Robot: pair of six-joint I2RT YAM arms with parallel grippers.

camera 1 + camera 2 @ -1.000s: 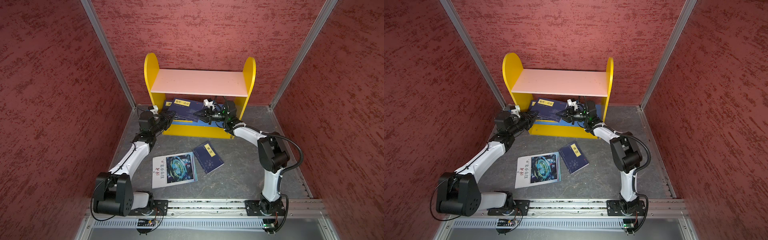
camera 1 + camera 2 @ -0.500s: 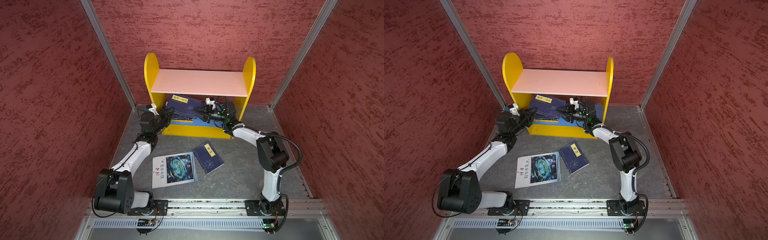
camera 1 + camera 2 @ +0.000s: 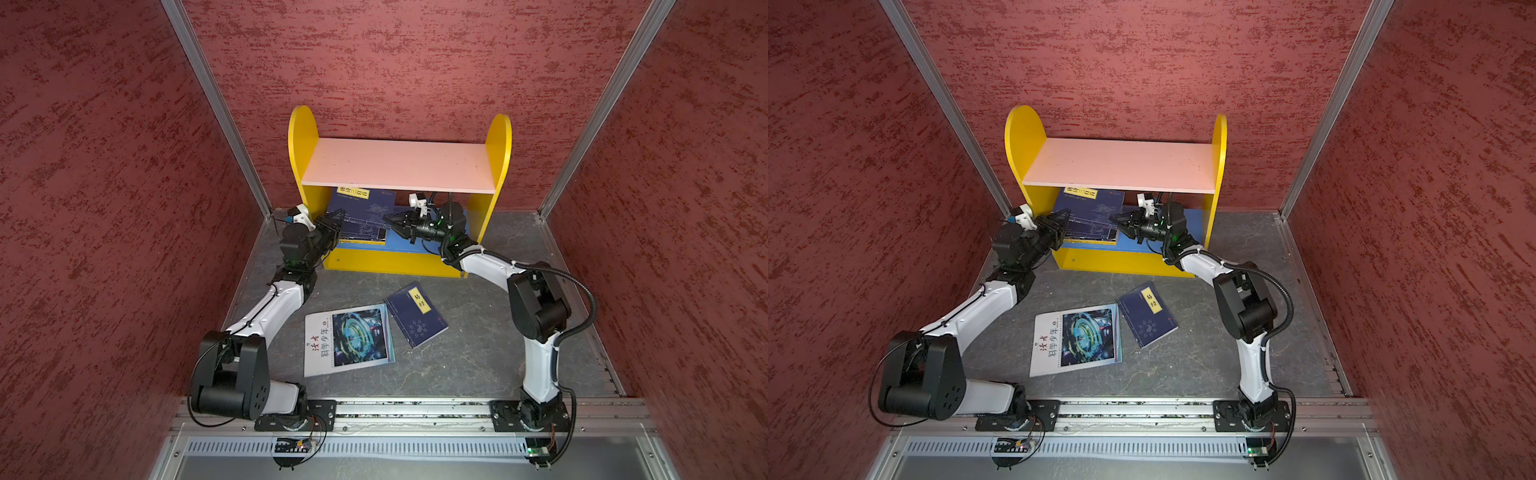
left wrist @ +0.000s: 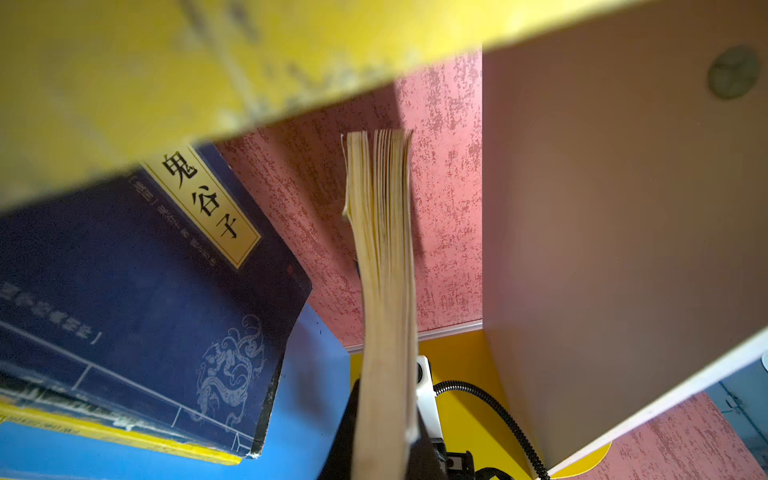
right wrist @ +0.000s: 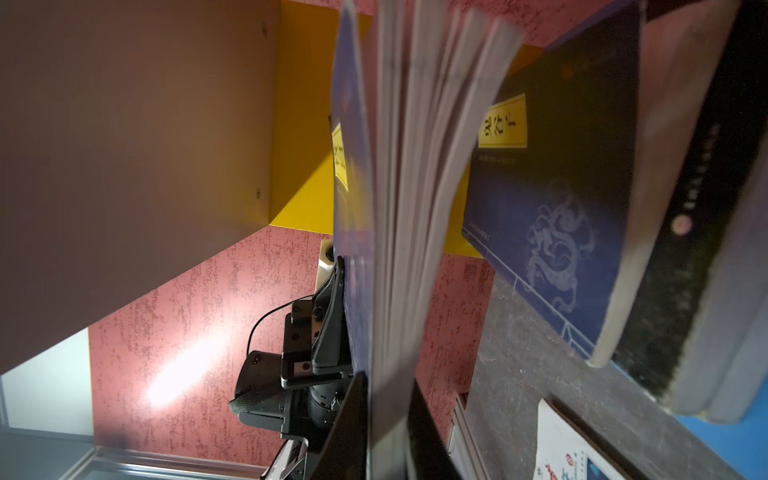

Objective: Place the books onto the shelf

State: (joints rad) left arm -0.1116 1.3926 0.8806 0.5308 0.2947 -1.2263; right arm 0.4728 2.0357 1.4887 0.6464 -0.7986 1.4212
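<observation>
In both top views the shelf (image 3: 399,166) (image 3: 1121,164) stands at the back of the worktop (image 3: 478,340), and all places are given from it. A large navy book (image 3: 363,210) (image 3: 1090,208) is held tilted inside the shelf's lower tier, over a stack lying on the blue lower board (image 3: 401,247). It is pinched at one side edge by the left fingers (image 3: 332,218) and at the opposite edge by the right fingers (image 3: 395,218). This is presumably so that so wide a cover can be steered under the pink upper board without sagging. In front of the shelf a white magazine (image 3: 349,338) and a small navy book (image 3: 415,313) lie just beside each other on the worktop, so the task is judged unfinished.

In the left wrist view the held book's yellowed page edges (image 4: 382,270) are seen clamped between the left fingers (image 4: 338,440), which are closed on them. Toward the shelf's side panel a labelled navy book (image 4: 145,291) lies flat atop the stack.

In the right wrist view the same pages (image 5: 407,187) are seen fanning out from the right fingers (image 5: 353,428), closed on that edge. The fanning suggests that loose leaves could be caught during lowering. The labelled navy book (image 5: 552,208) is seen resting on a black book (image 5: 706,270)
</observation>
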